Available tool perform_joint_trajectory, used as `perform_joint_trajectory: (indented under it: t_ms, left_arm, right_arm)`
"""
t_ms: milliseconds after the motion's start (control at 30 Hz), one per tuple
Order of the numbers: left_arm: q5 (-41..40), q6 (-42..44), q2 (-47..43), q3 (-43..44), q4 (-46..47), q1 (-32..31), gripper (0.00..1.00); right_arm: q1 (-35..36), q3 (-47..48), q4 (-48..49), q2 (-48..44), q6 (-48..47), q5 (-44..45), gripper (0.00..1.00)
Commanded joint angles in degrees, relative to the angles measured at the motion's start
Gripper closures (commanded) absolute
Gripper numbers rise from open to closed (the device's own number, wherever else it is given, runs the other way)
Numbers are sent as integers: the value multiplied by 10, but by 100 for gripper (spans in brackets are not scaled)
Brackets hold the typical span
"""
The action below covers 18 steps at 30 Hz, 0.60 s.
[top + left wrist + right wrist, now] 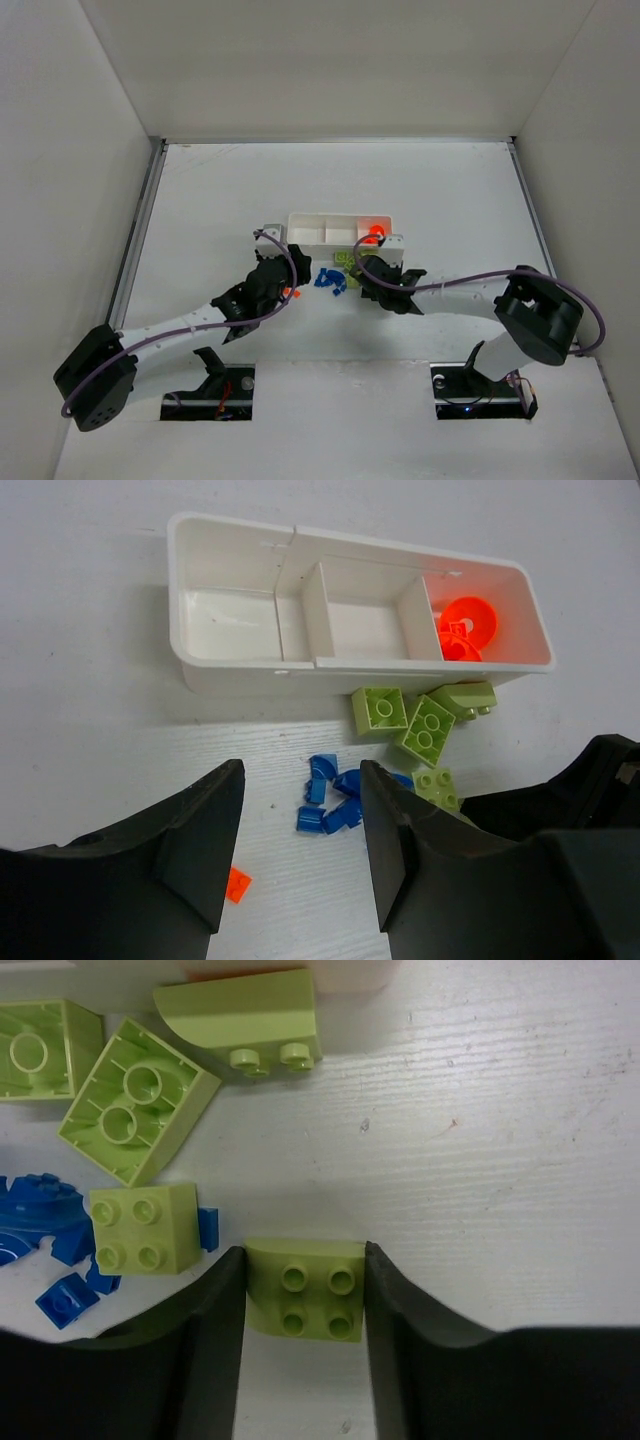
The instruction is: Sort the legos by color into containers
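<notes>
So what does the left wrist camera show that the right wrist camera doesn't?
Only the left wrist view shows the whole white tray, the orange pieces in its right end compartment, and one loose orange brick on the table. Only the right wrist view shows the gripped green brick, with the right gripper fingers against both its sides. Both show the four loose green bricks and the blue pieces beside them.
</notes>
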Motion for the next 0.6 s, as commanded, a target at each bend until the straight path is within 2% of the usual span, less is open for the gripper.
perform_joint_trajectory:
  t_ms: [0, 167, 333, 467, 567]
  left_arm:
    - [-6, -11, -20, -12, 16, 13, 53]
    - [-2, -34, -52, -28, 7, 48, 53]
    - [-2, -36, -49, -28, 6, 48, 53]
    - [-2, -36, -43, -27, 9, 48, 53]
    - [-8, -40, -60, -36, 7, 61, 53]
  right_arm:
    - [10, -3, -32, -20, 8, 1, 68]
    - [9, 7, -29, -101, -11, -1, 70]
    - [0, 47, -6, -139, -51, -29, 69]
    - [-21, 107, 54, -98, -99, -79, 69]
    - [-32, 201, 111, -2, -141, -104, 68]
